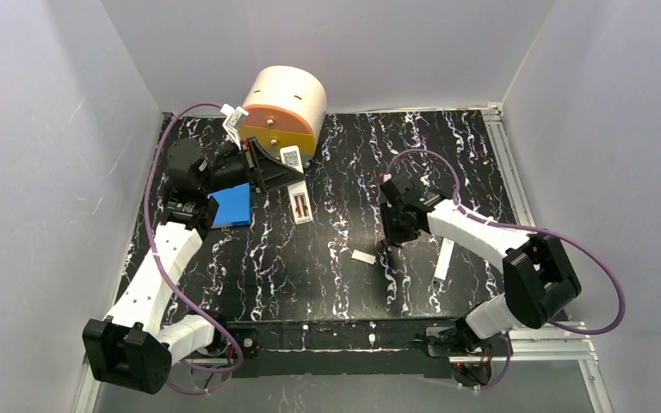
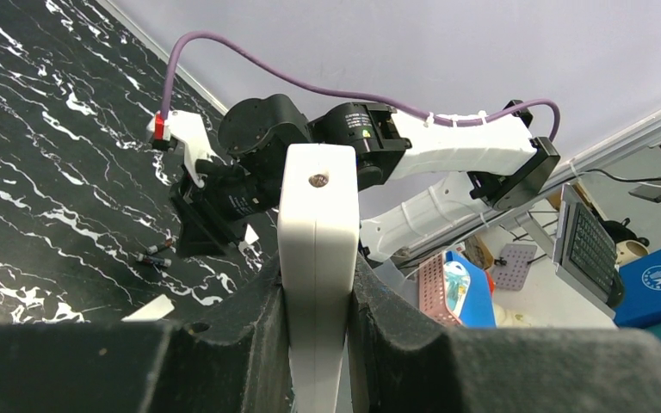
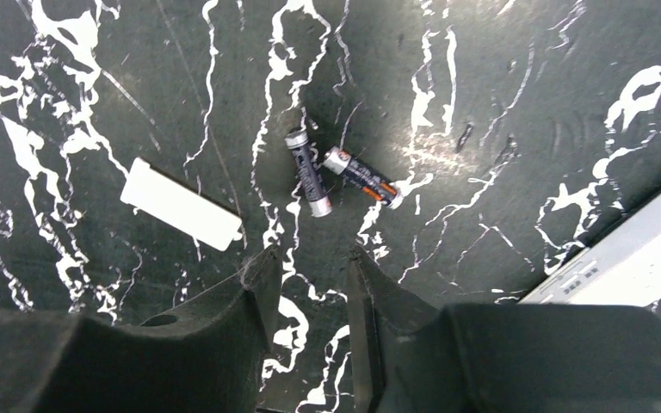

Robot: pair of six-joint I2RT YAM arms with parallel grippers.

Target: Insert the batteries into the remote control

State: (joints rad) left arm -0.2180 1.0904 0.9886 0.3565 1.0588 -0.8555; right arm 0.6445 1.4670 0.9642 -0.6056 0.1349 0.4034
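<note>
Left fingers [image 2: 241, 331] clamp the one remote control [image 2: 317, 224]. Right fingers [image 3: 256, 288] stand apart, empty, above two batteries [image 3: 308, 172] [image 3: 361, 175] lying on the surface [image 3: 499, 77] near one white cover piece [image 3: 181, 205].

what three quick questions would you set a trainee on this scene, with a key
1. True or false: the two small dark cylindrical batteries already sit inside the slim white rectangular remote control.
2. What is the left gripper shut on? A) the remote control B) one battery C) nothing
3. Fill in: the right gripper hangs open over ___ batteries lying on the black marbled table.
Key: 1 false; 2 A; 3 two.
</note>
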